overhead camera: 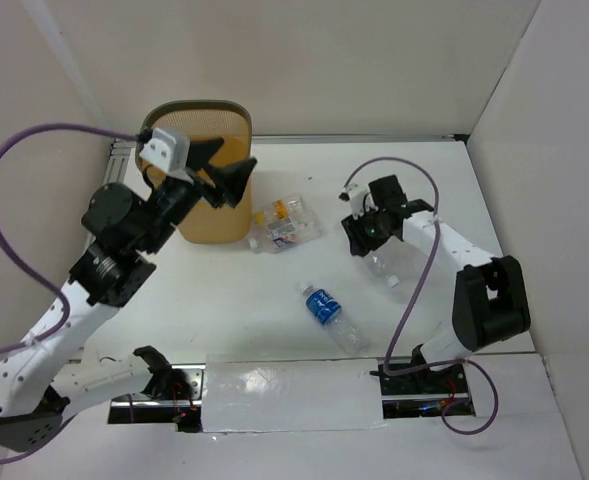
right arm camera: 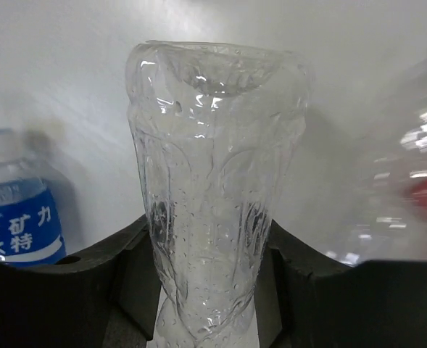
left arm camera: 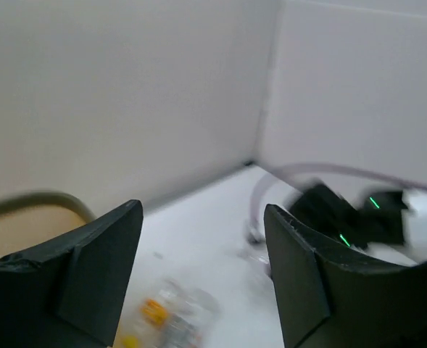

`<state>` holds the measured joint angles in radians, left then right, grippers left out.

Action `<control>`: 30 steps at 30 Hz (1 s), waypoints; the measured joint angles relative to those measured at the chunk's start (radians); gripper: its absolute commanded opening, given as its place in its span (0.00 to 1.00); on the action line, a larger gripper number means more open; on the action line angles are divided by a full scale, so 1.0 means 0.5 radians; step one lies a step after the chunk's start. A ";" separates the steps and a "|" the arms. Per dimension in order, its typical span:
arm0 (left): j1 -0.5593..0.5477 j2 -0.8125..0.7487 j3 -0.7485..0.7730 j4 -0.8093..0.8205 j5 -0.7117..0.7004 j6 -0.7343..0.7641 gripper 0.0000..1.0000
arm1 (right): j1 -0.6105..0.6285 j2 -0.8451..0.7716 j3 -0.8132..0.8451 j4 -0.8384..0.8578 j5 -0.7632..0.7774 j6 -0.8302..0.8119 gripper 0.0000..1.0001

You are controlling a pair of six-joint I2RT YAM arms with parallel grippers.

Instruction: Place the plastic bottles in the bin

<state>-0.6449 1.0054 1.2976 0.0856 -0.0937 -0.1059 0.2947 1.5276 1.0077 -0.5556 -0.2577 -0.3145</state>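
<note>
Right wrist view showed a clear crushed bottle (right arm camera: 213, 181) wedged between the fingers of the right gripper (overhead camera: 369, 243), which pressed on its narrow lower part from both sides. To its left lay the blue-label bottle (right arm camera: 17, 221); at the right edge sat a blurred bottle with a red cap (right arm camera: 420, 196). From above, the gripped bottle was at the right side of the white table (overhead camera: 224, 290), and the blue-label bottle lay nearer the arm bases. A cluster of crushed bottles (overhead camera: 284, 225) rested just beside the bin (overhead camera: 199, 104), which stood in the far left corner. Over the bin's right side hung the left gripper (overhead camera: 222, 168), fingers spread wide, nothing between them.
</note>
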 measured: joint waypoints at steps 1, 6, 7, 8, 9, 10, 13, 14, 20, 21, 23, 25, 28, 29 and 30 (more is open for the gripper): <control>-0.056 -0.067 -0.056 -0.056 0.034 -0.047 0.78 | -0.023 -0.031 0.109 -0.059 -0.002 -0.045 0.27; -0.288 -0.338 -0.569 -0.289 0.110 -0.396 0.77 | -0.099 -0.150 0.700 -0.099 -0.053 -0.197 0.27; -0.337 -0.376 -0.704 -0.346 0.111 -0.488 0.77 | -0.100 -0.165 0.809 -0.073 -0.074 -0.205 0.27; -0.397 -0.409 -0.837 -0.410 0.106 -0.579 0.77 | -0.094 -0.177 0.921 -0.051 -0.094 -0.205 0.27; -0.454 -0.410 -0.956 -0.466 0.098 -0.670 0.77 | -0.076 -0.186 1.007 -0.002 -0.110 -0.199 0.27; -0.525 -0.409 -1.076 -0.513 0.082 -0.765 0.77 | -0.044 -0.191 1.100 0.054 -0.124 -0.186 0.27; -0.733 -0.405 -1.287 -0.640 0.011 -0.980 0.80 | 0.106 -0.135 1.348 0.226 -0.159 -0.117 0.27; -0.813 -0.401 -1.327 -0.662 -0.028 -1.042 0.80 | 0.164 -0.082 1.450 0.268 -0.172 -0.085 0.27; -1.104 -0.315 -1.402 -0.600 -0.192 -1.370 0.82 | 0.521 0.444 2.161 0.613 -0.188 0.117 0.27; -1.120 -0.312 -1.426 -0.573 -0.211 -1.415 0.82 | 0.568 0.534 2.267 0.648 -0.185 0.152 0.27; -1.145 -0.312 -1.496 -0.511 -0.241 -1.501 0.82 | 0.670 0.734 2.473 0.748 -0.180 0.244 0.28; -1.163 -0.313 -1.572 -0.451 -0.254 -1.585 0.83 | 0.742 0.915 2.654 0.826 -0.174 0.336 0.32; -1.191 -0.313 -1.650 -0.413 -0.272 -1.686 0.83 | 0.822 1.099 2.763 0.928 -0.179 0.456 0.39; -1.199 -0.313 -1.664 -0.405 -0.275 -1.704 0.83 | 0.838 1.141 2.770 0.955 -0.179 0.489 0.41; -1.207 -0.314 -1.673 -0.397 -0.277 -1.733 0.83 | 0.855 1.188 2.779 0.984 -0.180 0.519 0.43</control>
<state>-1.2484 0.8486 0.4610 -0.1131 -0.2321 -0.9726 0.7219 2.1216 2.3970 -0.0635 -0.3477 -0.0551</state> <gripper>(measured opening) 0.833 0.510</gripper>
